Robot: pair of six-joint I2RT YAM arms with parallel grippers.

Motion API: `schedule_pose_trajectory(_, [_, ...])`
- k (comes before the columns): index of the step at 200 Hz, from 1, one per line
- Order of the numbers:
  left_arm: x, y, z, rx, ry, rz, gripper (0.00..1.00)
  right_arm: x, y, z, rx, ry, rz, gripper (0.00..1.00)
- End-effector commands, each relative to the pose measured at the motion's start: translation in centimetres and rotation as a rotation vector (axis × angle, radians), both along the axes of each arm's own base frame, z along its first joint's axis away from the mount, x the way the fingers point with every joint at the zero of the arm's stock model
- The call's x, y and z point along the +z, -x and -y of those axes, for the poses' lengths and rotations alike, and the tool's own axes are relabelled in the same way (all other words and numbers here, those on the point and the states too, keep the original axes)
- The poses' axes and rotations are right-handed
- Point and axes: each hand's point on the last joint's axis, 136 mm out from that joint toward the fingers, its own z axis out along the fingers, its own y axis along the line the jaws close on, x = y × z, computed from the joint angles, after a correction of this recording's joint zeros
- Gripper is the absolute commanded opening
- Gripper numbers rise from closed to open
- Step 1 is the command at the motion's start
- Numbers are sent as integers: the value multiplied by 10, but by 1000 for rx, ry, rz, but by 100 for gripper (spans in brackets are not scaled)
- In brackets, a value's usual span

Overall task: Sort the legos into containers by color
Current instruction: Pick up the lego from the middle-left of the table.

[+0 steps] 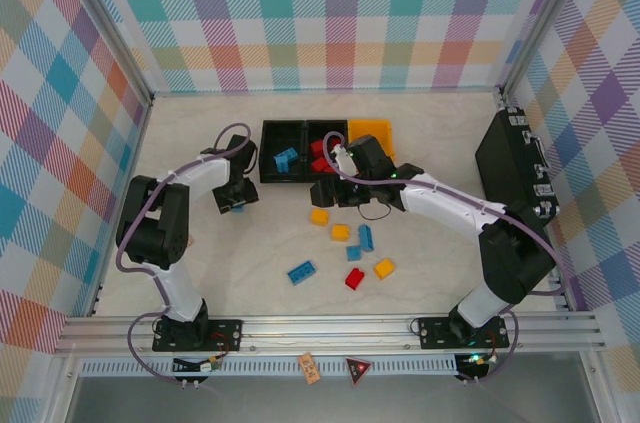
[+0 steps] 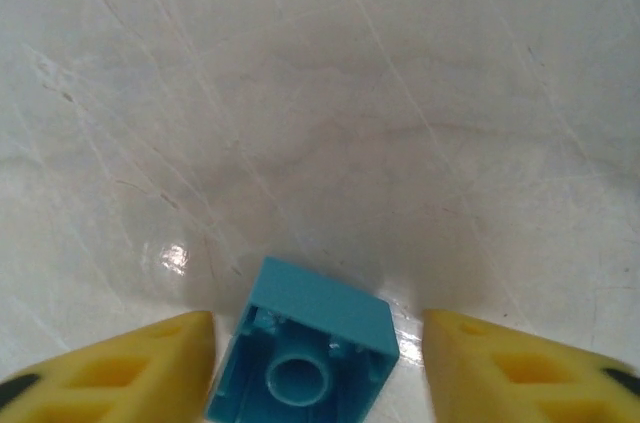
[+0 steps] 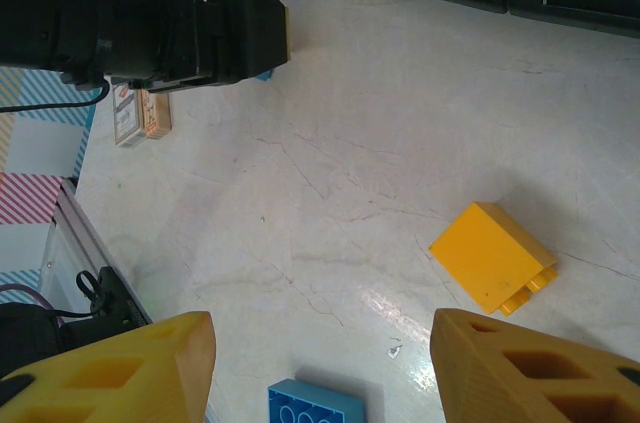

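Several legos (image 1: 301,272) litter pale scratched tabletop (image 1: 260,243) (plaid walls (image 1: 340,13) around).

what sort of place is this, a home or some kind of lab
Most likely a robot lab test cell, not a home: plaid screen walls on a metal frame box in a table, two arms are bolted to its near edge, and legos lie by sorting bins.

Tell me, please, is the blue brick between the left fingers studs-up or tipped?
Tipped: the blue brick turns its hollow underside, round tube inside, toward the left wrist camera; no studs show.
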Motion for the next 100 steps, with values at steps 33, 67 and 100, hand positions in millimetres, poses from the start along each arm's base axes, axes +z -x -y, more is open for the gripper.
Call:
schedule_pose_trajectory(33, [1, 10, -6, -19, -12, -27, 30, 2, 0, -1, -6, -8, 14, 59])
schedule_pose_trajectory(67, [16, 12, -5, -22, 3, -8, 28, 4, -1, -1, -7, -11, 17, 59])
schedule_pose_trajectory(100, [47, 5, 2, -35, 44, 53, 28, 9, -2, 0, -7, -8, 37, 59])
